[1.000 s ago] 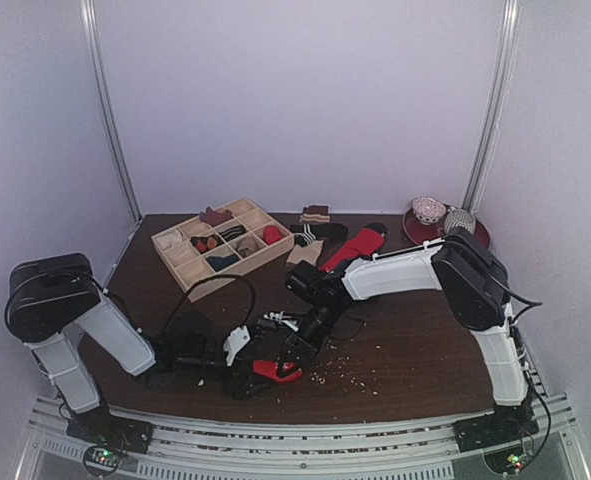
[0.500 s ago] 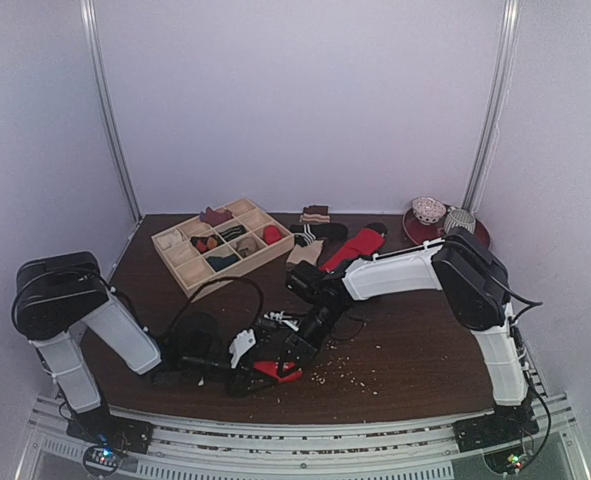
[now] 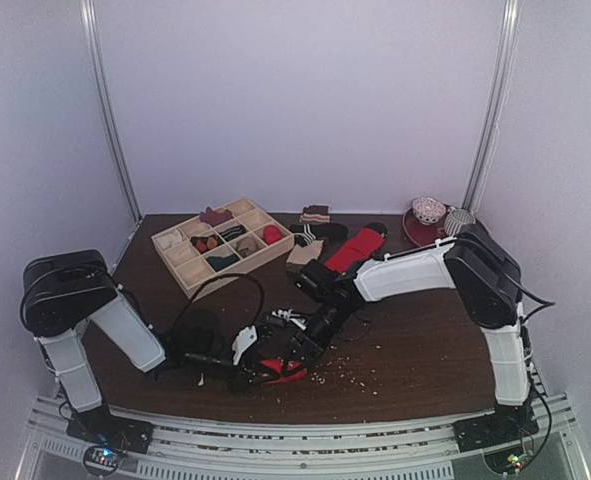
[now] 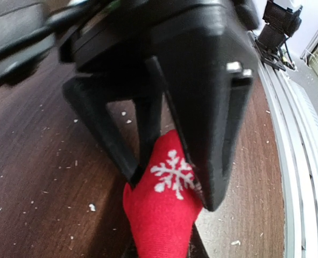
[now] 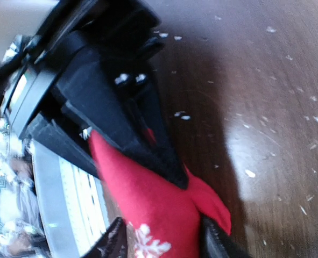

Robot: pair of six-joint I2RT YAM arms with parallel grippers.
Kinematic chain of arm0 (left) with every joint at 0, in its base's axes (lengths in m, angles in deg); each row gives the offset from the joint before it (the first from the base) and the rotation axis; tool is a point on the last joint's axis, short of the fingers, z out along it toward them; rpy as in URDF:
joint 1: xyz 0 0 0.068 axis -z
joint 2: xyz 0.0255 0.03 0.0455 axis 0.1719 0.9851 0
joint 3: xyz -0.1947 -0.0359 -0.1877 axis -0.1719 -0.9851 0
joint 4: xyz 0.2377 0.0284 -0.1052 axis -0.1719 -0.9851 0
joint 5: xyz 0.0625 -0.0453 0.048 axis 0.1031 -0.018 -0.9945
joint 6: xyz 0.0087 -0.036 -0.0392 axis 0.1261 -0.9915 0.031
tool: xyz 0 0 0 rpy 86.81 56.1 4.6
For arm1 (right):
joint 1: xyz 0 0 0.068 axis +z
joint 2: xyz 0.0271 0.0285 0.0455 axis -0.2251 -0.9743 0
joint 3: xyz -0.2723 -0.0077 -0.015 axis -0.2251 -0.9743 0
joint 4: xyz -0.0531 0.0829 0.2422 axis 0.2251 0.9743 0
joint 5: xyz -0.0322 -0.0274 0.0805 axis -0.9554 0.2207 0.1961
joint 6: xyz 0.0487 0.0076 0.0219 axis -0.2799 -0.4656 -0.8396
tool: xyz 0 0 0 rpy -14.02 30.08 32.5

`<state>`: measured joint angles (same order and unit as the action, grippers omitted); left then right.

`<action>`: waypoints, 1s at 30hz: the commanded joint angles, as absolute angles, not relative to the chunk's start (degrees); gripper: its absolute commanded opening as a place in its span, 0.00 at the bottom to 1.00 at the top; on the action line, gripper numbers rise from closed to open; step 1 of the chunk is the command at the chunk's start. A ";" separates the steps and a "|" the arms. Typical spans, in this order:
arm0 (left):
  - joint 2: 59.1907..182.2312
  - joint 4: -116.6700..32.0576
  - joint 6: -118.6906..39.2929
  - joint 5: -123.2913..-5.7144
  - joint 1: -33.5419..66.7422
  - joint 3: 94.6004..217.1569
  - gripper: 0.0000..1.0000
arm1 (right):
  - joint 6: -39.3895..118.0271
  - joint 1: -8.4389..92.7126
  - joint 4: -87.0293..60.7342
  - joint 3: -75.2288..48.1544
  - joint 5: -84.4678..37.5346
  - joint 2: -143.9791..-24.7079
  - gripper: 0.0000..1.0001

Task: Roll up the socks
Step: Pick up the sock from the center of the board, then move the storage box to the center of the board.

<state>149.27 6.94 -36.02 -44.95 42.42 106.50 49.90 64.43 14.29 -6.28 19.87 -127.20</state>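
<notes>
A red sock [image 4: 161, 215] with a white snowflake lies near the table's front edge, also seen in the top view as the red sock [image 3: 287, 370]. My left gripper [image 4: 172, 189] is shut on one end of it, black fingers [image 4: 212, 134] pinching the fabric. My right gripper [image 5: 164, 244] meets it from the other side. Its fingertips [image 5: 113, 242] stand apart on either side of the red sock [image 5: 153, 204], loose around it. The left gripper fills the upper part of the right wrist view. A cream-tan sock [image 3: 303, 253] lies far back, untouched.
A wooden divided box [image 3: 223, 245] with small rolled items stands back left. A long red sock [image 3: 358, 246], a striped sock [image 3: 308, 236] and a brown bundle [image 3: 315, 213] lie behind. A red plate [image 3: 480, 236] with two balls sits back right. Crumbs dot the wood.
My left gripper slid right along the table and closed on the red sock. My right gripper's jaws widened around it, and the right arm shifted slightly right.
</notes>
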 commanded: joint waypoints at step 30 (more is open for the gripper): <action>133.16 -18.98 -27.08 -58.68 3.36 131.19 0.00 | 30.47 50.83 -26.91 -46.68 0.48 -82.15 1.00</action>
<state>133.12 -18.76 -31.50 -55.60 8.69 128.11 30.67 51.69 -22.72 -45.75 0.16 -83.07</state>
